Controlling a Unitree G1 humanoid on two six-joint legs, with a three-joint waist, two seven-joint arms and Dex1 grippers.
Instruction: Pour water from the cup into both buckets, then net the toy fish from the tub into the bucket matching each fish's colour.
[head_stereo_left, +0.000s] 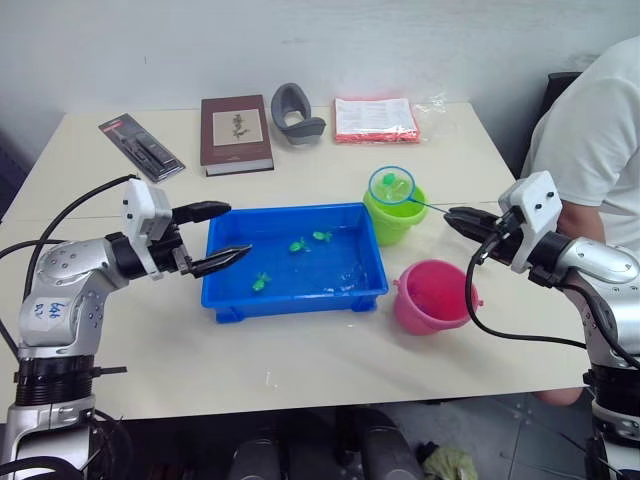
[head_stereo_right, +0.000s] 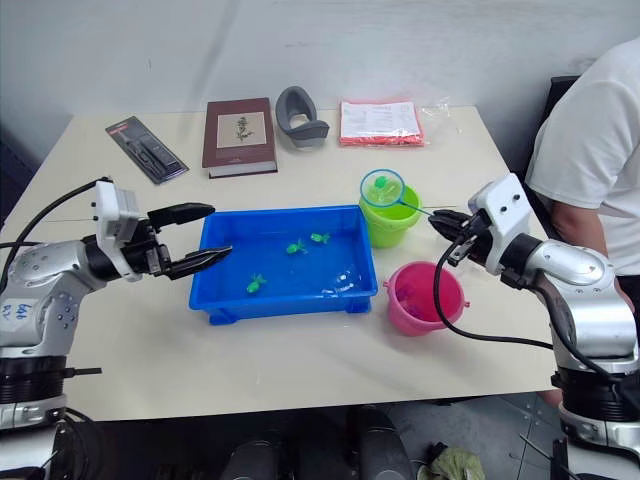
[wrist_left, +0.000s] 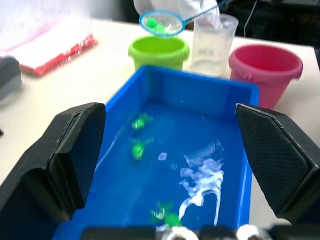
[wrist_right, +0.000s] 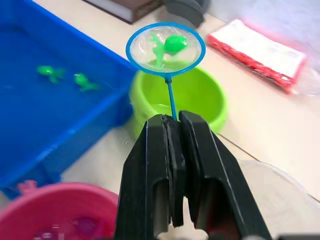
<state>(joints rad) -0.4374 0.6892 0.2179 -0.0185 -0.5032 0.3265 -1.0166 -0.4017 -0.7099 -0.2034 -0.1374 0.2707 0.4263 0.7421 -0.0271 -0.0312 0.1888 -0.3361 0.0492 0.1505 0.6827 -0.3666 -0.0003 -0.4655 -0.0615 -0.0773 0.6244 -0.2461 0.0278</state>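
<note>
The right gripper (wrist_right: 172, 131), fingers clamped on the net (wrist_right: 165, 46), holds a green fish (wrist_right: 175, 44) above the green bucket (wrist_right: 192, 97); the left gripper (head_stereo_left: 215, 235) gapes by the tub (head_stereo_left: 290, 295).

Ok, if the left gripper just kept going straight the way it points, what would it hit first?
Probably the net in the right gripper. The left gripper, fingers open, points along the tub's length from above its near end; as it rides above the rim, it would pass over the water first.
</note>
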